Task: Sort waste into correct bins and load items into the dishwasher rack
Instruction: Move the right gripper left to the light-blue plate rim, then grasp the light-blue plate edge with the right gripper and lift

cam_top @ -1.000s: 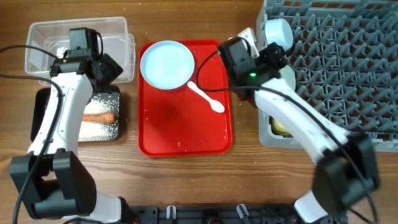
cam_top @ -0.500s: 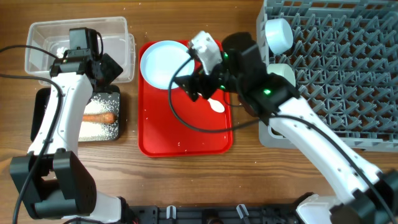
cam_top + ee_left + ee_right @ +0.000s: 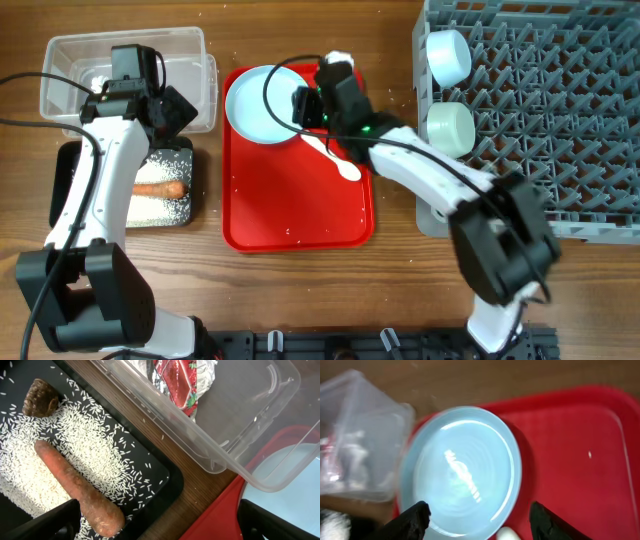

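A light blue plate (image 3: pixel 262 100) and a white spoon (image 3: pixel 340 165) lie on the red tray (image 3: pixel 300 215). My right gripper (image 3: pixel 303 106) is open and empty above the plate's right edge. In the right wrist view the plate (image 3: pixel 465 470) lies between and beyond the fingers, with the spoon's tip (image 3: pixel 507 534) at the bottom. My left gripper (image 3: pixel 168 110) is open and empty over the edge between the clear tub (image 3: pixel 70 55) and the black tray (image 3: pixel 70 190). The left wrist view shows the orange-brown stick (image 3: pixel 75 485), brown lump (image 3: pixel 41 397) and rice (image 3: pixel 100 445) in the black tray, and the red wrapper (image 3: pixel 180 380) in the tub.
The grey rack (image 3: pixel 540 100) stands at the right, with a light blue bowl (image 3: pixel 447 55) and a pale green bowl (image 3: pixel 450 125) along its left side. My right arm crosses the rack's front left corner. A few rice grains lie scattered on the red tray.
My right gripper has swung left from the rack's left edge to above the plate on the red tray. The left arm has not moved.
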You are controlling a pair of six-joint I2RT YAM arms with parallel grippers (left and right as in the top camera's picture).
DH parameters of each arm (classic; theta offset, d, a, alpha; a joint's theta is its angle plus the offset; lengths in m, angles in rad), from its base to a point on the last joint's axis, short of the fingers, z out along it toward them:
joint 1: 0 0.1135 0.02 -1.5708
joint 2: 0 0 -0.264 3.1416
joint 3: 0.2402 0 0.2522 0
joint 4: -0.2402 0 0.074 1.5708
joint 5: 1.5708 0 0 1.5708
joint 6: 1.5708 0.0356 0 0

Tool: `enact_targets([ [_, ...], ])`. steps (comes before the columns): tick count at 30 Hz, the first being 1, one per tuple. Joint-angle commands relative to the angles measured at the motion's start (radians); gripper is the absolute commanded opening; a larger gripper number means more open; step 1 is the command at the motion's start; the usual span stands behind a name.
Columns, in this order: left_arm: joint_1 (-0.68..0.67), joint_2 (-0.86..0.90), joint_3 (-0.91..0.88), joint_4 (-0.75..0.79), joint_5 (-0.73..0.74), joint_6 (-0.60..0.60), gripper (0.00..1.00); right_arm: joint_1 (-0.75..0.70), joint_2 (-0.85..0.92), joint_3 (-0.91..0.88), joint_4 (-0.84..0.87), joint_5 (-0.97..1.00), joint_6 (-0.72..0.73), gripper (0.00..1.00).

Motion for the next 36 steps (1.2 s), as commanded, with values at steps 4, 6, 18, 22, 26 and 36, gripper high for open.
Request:
enact_targets([
  [4, 0.008, 0.006, -0.005, 0.0, -0.013, -0.009, 1.0, 0.002, 0.17, 0.006, 0.091, 0.036, 0.091, 0.55],
  [6, 0.008, 0.006, -0.005, 0.0, -0.013, -0.01, 1.0, 0.002, 0.203, 0.006, 0.106, 0.036, 0.099, 0.51],
  [18, 0.008, 0.006, -0.005, 0.0, -0.013, -0.01, 1.0, 0.002, 0.25, 0.006, 0.035, 0.043, 0.101, 0.2],
  [22, 0.008, 0.006, -0.005, 0.0, -0.013, -0.01, 1.0, 0.001, 0.207, 0.006, -0.054, 0.055, 0.101, 0.09],
  [26, 0.008, 0.006, -0.005, 0.0, -0.013, -0.01, 1.0, -0.007, 0.136, 0.006, -0.153, 0.105, 0.109, 0.04],
  [36, 0.008, 0.006, -0.005, 0.0, -0.013, -0.01, 1.0, -0.013, -0.175, 0.007, -0.241, 0.069, -0.053, 0.04],
])
